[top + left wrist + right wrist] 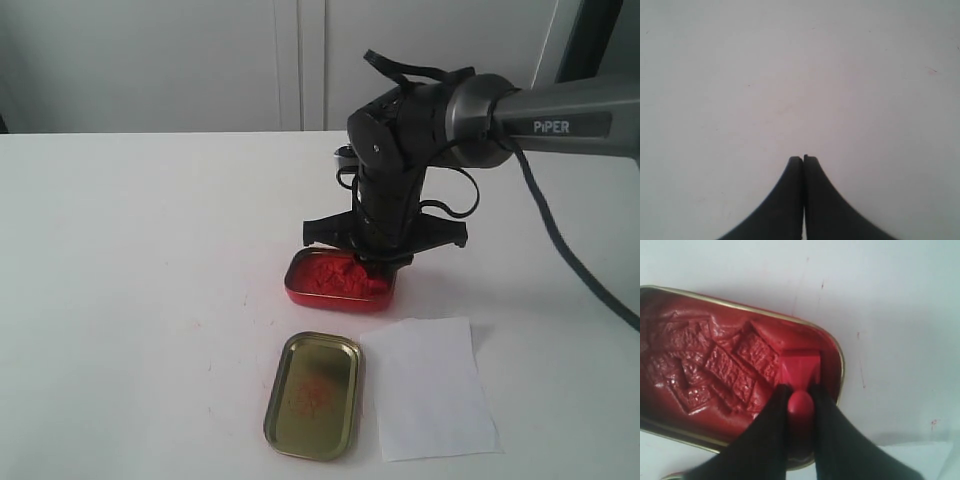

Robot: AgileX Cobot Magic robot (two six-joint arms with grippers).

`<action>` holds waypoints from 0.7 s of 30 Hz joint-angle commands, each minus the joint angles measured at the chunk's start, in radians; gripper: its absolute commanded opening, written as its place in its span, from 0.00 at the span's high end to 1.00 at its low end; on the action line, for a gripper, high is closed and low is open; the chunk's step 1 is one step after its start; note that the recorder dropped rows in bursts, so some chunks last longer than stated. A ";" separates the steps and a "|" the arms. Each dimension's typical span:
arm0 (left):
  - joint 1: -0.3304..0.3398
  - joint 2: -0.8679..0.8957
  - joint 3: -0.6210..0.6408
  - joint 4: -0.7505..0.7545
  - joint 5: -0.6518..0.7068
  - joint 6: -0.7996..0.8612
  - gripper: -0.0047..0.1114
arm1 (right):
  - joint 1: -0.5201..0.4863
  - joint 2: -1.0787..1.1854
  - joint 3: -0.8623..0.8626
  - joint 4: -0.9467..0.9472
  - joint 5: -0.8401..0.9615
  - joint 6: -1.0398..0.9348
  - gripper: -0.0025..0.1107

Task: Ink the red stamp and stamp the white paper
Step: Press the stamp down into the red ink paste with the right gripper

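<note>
My right gripper (800,390) is shut on the red stamp (801,371), gripping its stubby handle. The stamp's square base sits down in the red ink paste at the right end of the open red tin (715,365). In the exterior view the right gripper (378,256) stands over that end of the tin (338,281), and the stamp itself is hidden by the fingers. The white paper (432,388) lies flat in front of the tin, to the right. My left gripper (803,159) is shut on nothing above bare table and is out of the exterior view.
A gold lid (314,394) with red smears lies face up just left of the paper. The white table (130,260) spreads to the left. The right arm (540,120) comes in from the right, with a cable hanging below it.
</note>
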 commanded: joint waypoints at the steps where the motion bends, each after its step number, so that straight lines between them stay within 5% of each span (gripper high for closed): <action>1: 0.001 -0.003 0.010 -0.001 0.014 -0.001 0.96 | -0.011 -0.029 0.000 -0.011 -0.029 0.005 0.98; 21: 0.001 -0.003 0.010 -0.001 0.014 -0.001 0.96 | -0.011 -0.050 0.000 -0.040 -0.071 0.012 0.98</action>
